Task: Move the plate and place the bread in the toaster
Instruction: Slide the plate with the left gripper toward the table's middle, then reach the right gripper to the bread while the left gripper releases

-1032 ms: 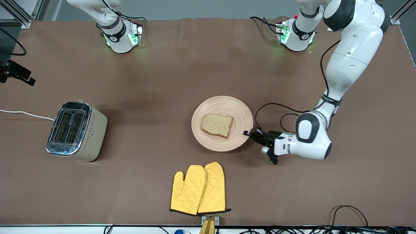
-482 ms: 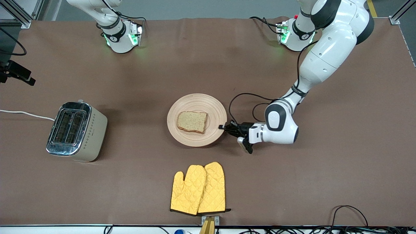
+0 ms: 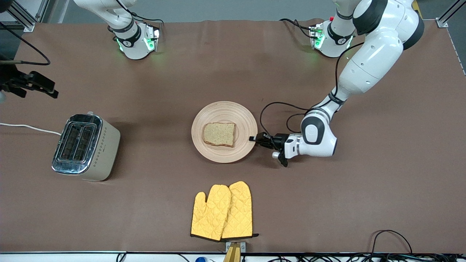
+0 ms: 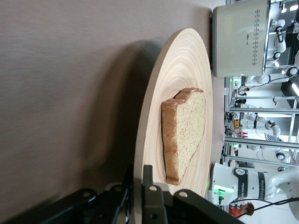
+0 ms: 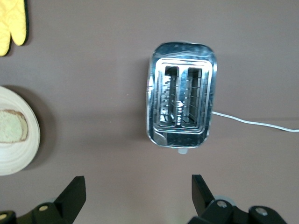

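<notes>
Plate (image 3: 224, 131) sits mid-bench, its rim pinched in my closed left claw (image 3: 253, 138) at the edge toward the left arm's end. Bread (image 3: 219, 134) lies flat on it, uncollected, its darker crust edge toward the front camera. My right claw (image 5: 135, 198) hangs wide apart and empty above the toaster (image 3: 85, 147). Toaster slots are vacant, their long axis running roughly from the front camera toward the arm bases. Remaining, in my judgement: release plate, transfer bread.

You'll find no lettering you can read: the print on the arm base (image 4: 247, 184) in the left wrist view is too small to make out.
</notes>
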Robot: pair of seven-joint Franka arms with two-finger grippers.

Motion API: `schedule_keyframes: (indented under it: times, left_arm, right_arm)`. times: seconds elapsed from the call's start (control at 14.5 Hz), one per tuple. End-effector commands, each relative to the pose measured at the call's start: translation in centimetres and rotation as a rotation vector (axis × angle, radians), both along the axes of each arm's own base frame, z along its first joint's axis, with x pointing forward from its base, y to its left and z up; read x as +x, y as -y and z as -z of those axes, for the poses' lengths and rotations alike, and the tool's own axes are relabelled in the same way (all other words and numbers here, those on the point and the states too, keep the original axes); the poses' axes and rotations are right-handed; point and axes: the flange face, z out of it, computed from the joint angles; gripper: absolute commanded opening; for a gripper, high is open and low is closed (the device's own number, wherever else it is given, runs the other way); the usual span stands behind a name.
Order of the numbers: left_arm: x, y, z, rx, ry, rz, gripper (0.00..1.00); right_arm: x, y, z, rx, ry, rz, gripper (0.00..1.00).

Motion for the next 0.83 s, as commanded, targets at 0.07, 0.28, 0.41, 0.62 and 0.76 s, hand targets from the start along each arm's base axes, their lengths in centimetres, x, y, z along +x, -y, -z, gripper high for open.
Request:
schedule_keyframes:
  times: [0.07, 0.28, 0.41, 0.62, 0.76]
  left_arm:
    - [-0.7, -1.8, -0.3, 0.01, -0.004, -0.014, 0.12]
    - [-0.4, -1.0, -1.5, 0.011, -0.044, -0.041, 0.87]
    - [0.7, -1.1, -4.6, 0.033, -0.081, -0.084, 1.0]
    - [3.6, -1.2, -11.4, 0.084, -0.138, -0.174, 1.0]
    - [5.6, -1.9, -15.5, 0.14, -0.131, -0.206, 1.0]
  right_arm:
    - [1.3, -4.5, 3.0, 0.011, -0.052, -0.059, 1.0]
    - [2.2, -9.8, 6.2, 0.125, -0.119, -0.115, 1.0]
    - [3.1, -12.8, 8.4, 0.182, -0.149, -0.14, 1.0]
    - [4.4, -17.4, 11.1, 0.172, -0.118, -0.105, 1.0]
    - [4.5, -22.3, 13.8, 0.146, -0.13, 0.036, 1.0]
